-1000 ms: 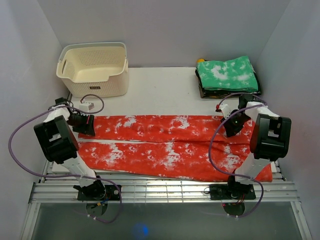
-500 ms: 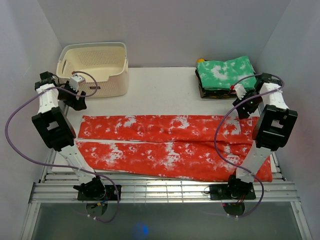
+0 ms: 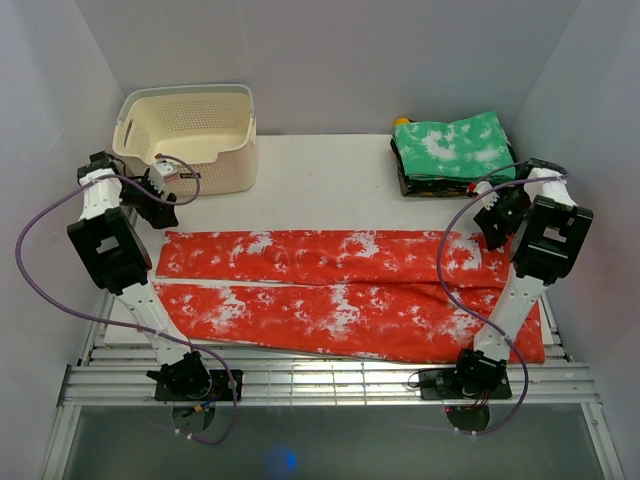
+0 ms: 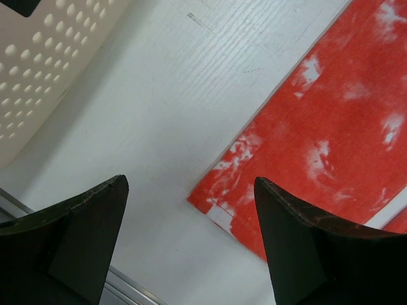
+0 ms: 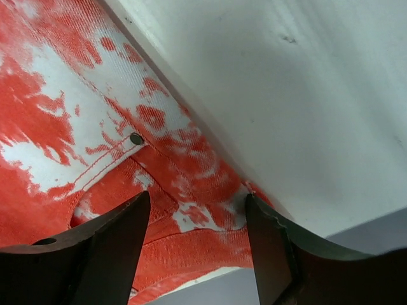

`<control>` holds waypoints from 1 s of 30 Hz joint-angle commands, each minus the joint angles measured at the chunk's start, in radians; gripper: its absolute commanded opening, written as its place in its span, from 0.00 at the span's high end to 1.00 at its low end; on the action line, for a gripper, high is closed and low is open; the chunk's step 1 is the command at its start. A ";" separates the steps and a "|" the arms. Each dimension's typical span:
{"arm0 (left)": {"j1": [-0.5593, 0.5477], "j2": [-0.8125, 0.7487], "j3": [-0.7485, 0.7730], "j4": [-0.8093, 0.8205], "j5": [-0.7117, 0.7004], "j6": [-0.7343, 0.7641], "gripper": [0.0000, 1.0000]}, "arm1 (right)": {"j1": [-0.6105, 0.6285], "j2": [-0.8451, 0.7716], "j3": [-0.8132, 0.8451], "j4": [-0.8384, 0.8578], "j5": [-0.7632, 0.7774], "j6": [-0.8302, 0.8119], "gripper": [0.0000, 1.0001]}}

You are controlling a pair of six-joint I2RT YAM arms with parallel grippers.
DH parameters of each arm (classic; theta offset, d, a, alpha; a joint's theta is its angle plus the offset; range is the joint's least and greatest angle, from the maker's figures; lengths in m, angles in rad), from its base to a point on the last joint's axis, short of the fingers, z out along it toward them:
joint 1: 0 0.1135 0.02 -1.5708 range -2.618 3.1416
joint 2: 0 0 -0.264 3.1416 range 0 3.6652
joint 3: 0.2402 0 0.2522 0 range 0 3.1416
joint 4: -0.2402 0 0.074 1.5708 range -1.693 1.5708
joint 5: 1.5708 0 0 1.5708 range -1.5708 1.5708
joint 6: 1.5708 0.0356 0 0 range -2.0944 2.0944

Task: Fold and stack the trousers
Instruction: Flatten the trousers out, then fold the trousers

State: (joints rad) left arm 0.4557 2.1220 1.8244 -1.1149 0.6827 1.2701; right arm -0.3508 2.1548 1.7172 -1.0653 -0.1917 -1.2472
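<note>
**Q:** Where do the trousers lie vs. the fingers?

**A:** They're spread flat on the white table, legs running left to right across the near half. The left gripper sits at the far-left corner of the cloth, just beside a cream basket. In the left wrist view its fingers stand wide apart w/ nothing between them. A hem corner shows in the gap below, clear of both tips.

**Q:** And the right side?

**A:** The right gripper is over the far-right end, approx. at the waist. Its fingers are parted and hold nothing. Cloth w/ a pocket seam and a small metal rivet lies beneath the gap.

**Q:** How does the garment look?

**A:** Bright red-orange w/ white mottled blotches. The two legs lie as long bands side by side, mostly smooth. A folded green cloth w/ white blotches sits apart at the far right.
</note>
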 commanded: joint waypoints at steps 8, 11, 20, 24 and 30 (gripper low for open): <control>-0.023 0.098 0.030 -0.066 -0.064 0.207 0.14 | 0.003 0.040 -0.079 -0.005 0.141 -0.287 0.45; -0.023 0.121 0.001 -0.091 -0.106 0.232 0.18 | 0.003 0.042 -0.096 0.001 0.164 -0.297 0.53; -0.022 0.115 -0.073 -0.103 -0.157 0.253 0.57 | 0.006 0.005 -0.163 0.044 0.222 -0.290 0.92; -0.025 0.101 -0.031 -0.077 -0.105 0.197 0.95 | 0.009 0.004 -0.045 0.016 0.164 -0.242 0.92; -0.026 0.049 0.045 -0.003 -0.049 0.056 1.00 | 0.006 -0.052 0.097 -0.001 0.103 -0.209 0.92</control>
State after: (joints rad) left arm 0.4343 2.2478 1.8168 -1.1645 0.5888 1.4044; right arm -0.3279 2.1490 1.7306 -1.0431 -0.0658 -1.4693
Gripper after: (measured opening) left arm 0.033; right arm 0.119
